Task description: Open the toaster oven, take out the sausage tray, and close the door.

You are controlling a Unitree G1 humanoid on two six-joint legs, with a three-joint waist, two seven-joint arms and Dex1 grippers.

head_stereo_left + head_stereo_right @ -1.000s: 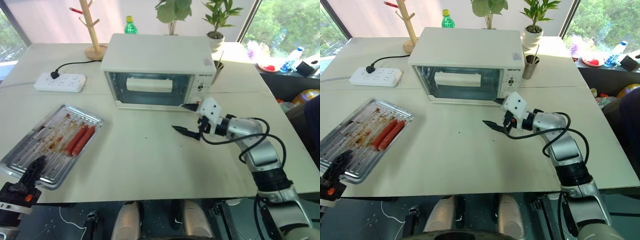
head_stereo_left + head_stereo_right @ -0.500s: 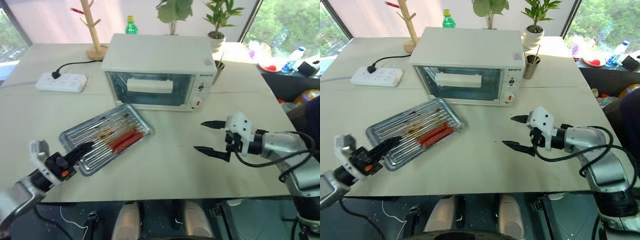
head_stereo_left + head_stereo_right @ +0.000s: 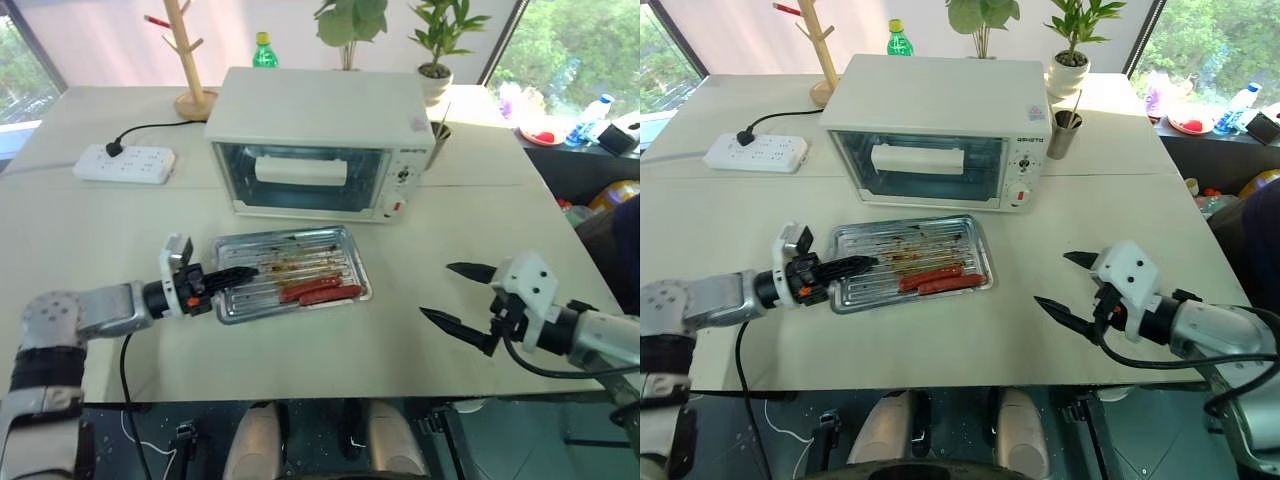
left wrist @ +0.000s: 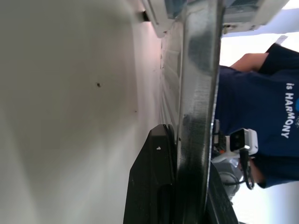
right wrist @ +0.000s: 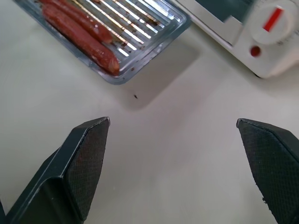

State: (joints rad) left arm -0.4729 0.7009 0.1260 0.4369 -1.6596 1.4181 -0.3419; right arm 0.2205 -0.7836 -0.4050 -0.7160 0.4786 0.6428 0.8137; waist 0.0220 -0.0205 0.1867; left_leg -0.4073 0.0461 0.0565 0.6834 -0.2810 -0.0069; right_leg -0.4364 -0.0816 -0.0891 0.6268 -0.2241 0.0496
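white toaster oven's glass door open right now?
No: the boxy white toaster oven has its clear glass door shut flush, while the silvery ribbed sausage tray is in front of it.

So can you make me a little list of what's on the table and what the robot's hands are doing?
toaster oven: white, on the table, door shut
sausage tray: held just above the table in front of the oven, sausages in it
left gripper: shut on the tray's edge
right gripper: open, holding nothing
power strip: beside the oven
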